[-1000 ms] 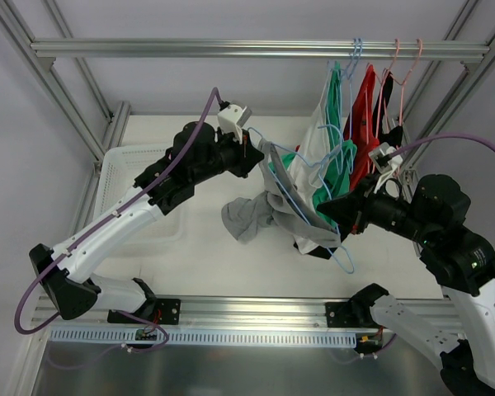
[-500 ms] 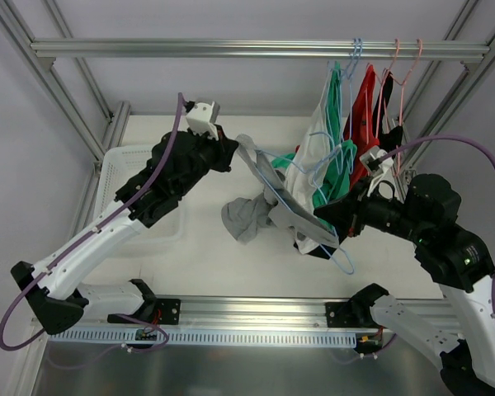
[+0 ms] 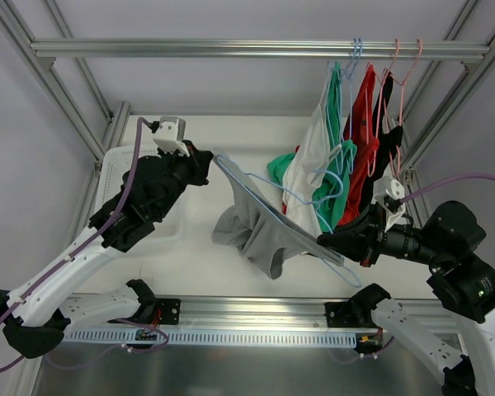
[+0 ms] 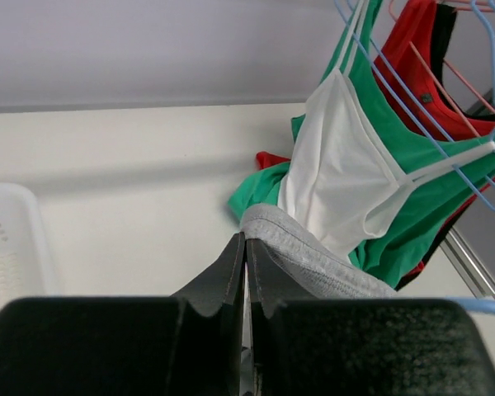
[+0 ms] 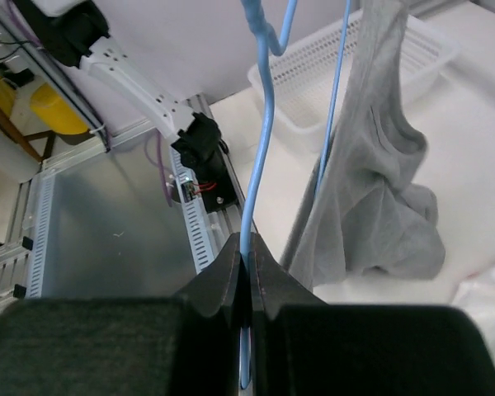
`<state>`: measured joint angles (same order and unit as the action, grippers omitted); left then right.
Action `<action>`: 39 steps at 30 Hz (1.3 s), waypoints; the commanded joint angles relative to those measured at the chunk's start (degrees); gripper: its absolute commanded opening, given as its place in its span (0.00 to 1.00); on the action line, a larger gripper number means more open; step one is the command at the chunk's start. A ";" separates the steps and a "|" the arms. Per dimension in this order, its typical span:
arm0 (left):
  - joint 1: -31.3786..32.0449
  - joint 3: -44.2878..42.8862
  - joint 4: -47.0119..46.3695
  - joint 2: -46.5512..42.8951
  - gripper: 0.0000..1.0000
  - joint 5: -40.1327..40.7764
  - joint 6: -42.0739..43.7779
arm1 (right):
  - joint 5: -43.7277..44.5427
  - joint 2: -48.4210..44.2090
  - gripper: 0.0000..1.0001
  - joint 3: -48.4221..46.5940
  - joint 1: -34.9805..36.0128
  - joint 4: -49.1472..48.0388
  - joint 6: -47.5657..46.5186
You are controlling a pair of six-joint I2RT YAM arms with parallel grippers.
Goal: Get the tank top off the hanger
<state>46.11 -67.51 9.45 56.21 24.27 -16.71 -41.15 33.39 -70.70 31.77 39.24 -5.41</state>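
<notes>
At the far left of the counter (image 3: 190, 252) a white basket (image 3: 115, 161) is seen. Just right of it, the left fingers (image 4: 219, 272) are pressed together on the grey hem of the tank top (image 3: 260, 227), which is pinched between them. The garment is stretched from that grip down toward the near right, part of it draped over the blue hanger (image 5: 264, 124) and the rest sagging in a bunch above the middle of the counter. The thin wire of the hanger is clamped by the right fingers (image 5: 223, 272), shut tight on it, at the near right. The hanger is held tilted, off the rail. Behind it, at the far right, the hanging garments (image 3: 361, 124) are crowded close together.

The removal is judged to be partly done, since cloth is draped on the wire. A strap could be caught on the hanger's end if the pull is made along the wire. The hem could be lost from the narrow pinch under tension. The wire could be twisted in its clamp, and the neighbouring garments could be snagged by it.
</notes>
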 commanded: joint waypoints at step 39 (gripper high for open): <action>4.16 26.03 -6.67 -0.74 0.46 -27.62 -7.90 | 44.83 6.33 0.00 5.23 7.34 -7.57 7.87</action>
<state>49.56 -37.23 -0.84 56.42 -6.55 -25.65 -2.48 38.81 -62.00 38.87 6.50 1.28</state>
